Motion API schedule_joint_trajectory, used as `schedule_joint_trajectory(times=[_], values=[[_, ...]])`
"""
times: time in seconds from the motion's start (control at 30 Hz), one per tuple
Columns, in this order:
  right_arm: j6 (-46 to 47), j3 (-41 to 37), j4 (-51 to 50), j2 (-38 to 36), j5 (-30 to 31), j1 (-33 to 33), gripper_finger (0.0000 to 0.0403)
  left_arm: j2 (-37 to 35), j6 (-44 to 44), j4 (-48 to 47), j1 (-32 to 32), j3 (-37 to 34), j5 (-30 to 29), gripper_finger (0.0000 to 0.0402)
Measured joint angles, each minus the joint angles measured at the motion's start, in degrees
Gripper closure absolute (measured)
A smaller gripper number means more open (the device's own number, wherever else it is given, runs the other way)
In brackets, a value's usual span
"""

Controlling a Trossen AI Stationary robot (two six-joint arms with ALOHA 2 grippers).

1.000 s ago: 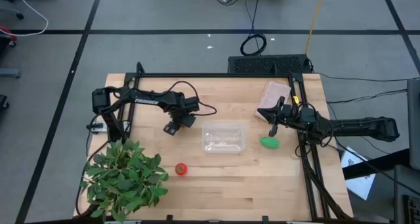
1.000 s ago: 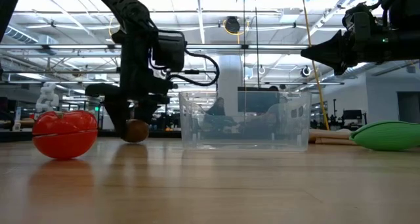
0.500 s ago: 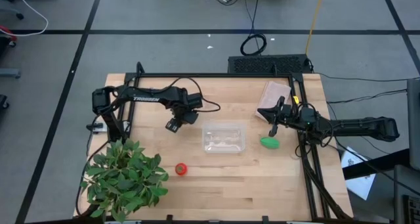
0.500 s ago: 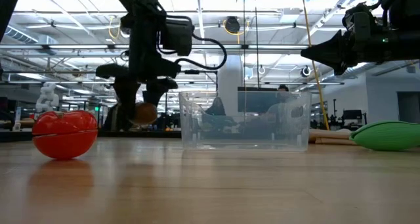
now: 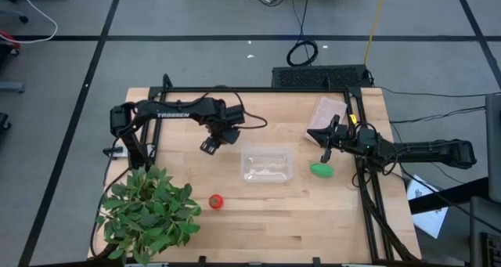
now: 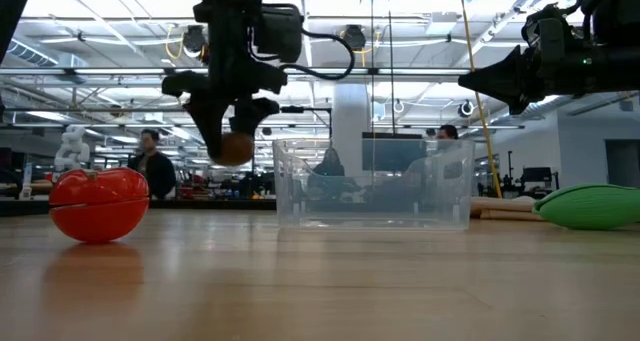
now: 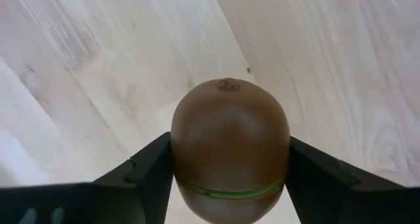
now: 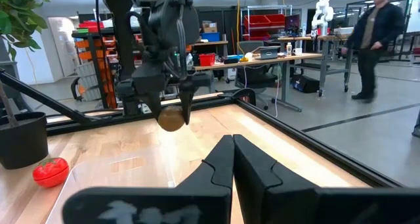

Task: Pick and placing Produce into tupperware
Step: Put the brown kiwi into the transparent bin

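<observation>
Left end effector [image 6: 234, 141]: pinched on fuzzy brown oval kiwi [image 7: 230, 148], held above tabletop [image 5: 258, 204], beside clear rectangular plastic tupperware [image 5: 266, 163].
Right end effector [image 5: 326, 149]: pressed together, parked near bright green oblong produce [image 5: 321, 170].
Risk: kiwi could be clipped on tupperware's rim if carried low.

— Colours? Kiwi [image 7: 230, 148]: matte brown, thin green band round it. Tomato [image 6: 99, 204]: bright red.
— Oblong piece [image 5: 321, 170]: bright green. Tupperware [image 5: 266, 163]: clear. Table [image 5: 258, 220]: pale wood grain. Plant [image 5: 149, 212]: leafy green.
</observation>
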Motion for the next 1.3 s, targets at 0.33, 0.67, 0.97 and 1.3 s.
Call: schedule_joint_trajectory(times=[0.33, 0.67, 0.97, 1.3], values=[[-0.02, 0.0, 0.0, -0.02, 0.0, 0.0, 0.0403, -0.02, -0.35, -2.9, -0.39, 2.5, 1.18, 0.0167], [-0.02, 0.0, 0.0, 0.0, 0.0, 0.0, 0.0403, -0.06, -1.94, -8.55, -1.55, 10.16, 1.36, 0.0157], [-0.02, 0.0, -0.04, -0.02, -0.01, -0.02, 0.0403, -0.55, -2.21, -10.78, -1.55, 15.32, 3.04, 0.0156], [-0.02, 0.0, -0.07, -0.02, 0.0, -0.02, 0.0403, -1.36, -2.84, -16.0, -1.24, 21.78, 2.17, 0.0156]])
